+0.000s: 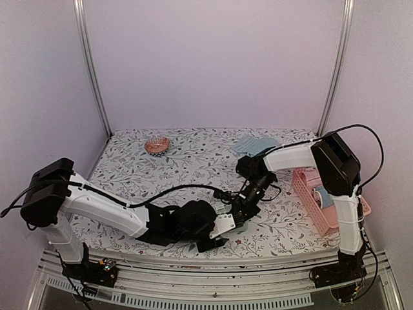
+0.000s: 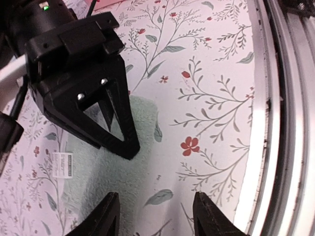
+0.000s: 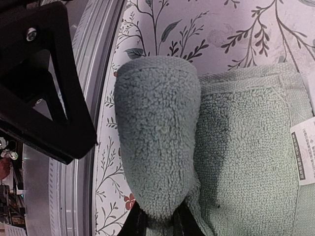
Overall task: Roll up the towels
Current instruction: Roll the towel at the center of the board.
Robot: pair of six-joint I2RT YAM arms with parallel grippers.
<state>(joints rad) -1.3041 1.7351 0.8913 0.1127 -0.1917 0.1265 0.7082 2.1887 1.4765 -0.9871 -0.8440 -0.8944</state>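
The sage green towel (image 3: 251, 147) lies flat near the table's front edge, and its near end is curled into a thick roll (image 3: 157, 142). My right gripper (image 3: 158, 223) is shut on that roll's end, with its black fingers (image 3: 135, 223) pressed into the terry. In the left wrist view the same towel (image 2: 98, 172) lies under the right gripper's finger (image 2: 125, 142). My left gripper (image 2: 157, 216) is open just beside the towel's edge and holds nothing. From above, both grippers meet at the front middle (image 1: 232, 223). The light blue towel (image 1: 255, 143) lies at the back right.
A pink basket (image 1: 303, 190) with things inside stands at the right, next to the right arm. A small copper-coloured bowl (image 1: 157, 145) sits at the back left. The table's metal front rail (image 2: 275, 123) runs close beside the left gripper. A white label (image 3: 302, 157) is sewn on the green towel.
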